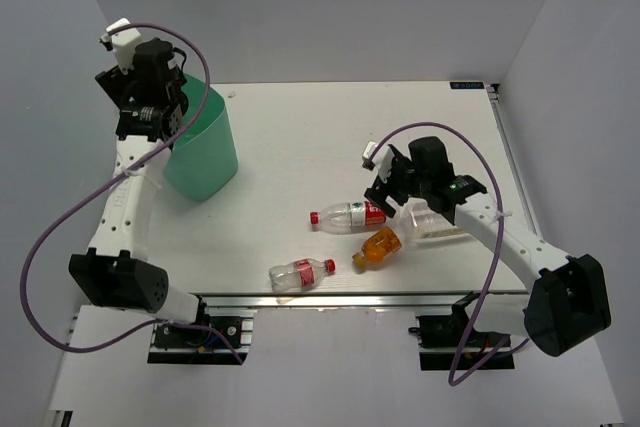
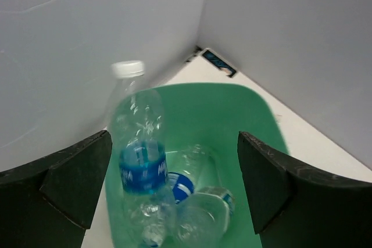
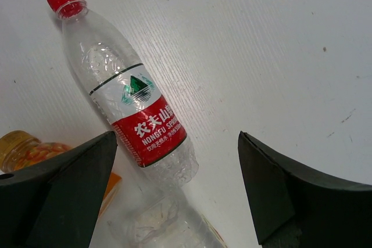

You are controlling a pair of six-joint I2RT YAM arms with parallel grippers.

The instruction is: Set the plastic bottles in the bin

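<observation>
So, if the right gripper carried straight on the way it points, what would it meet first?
Probably the red-labelled bottle lying on the table, its base end between the open fingers; the clear bottle beside it is close, depth unclear.

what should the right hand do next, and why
Probably lower the right hand and close on the red-label bottle. The hand hangs open well above the table, and the bottle's base end lies flat between its sides, ungripped. That bottle is not yet in the bin.
</observation>
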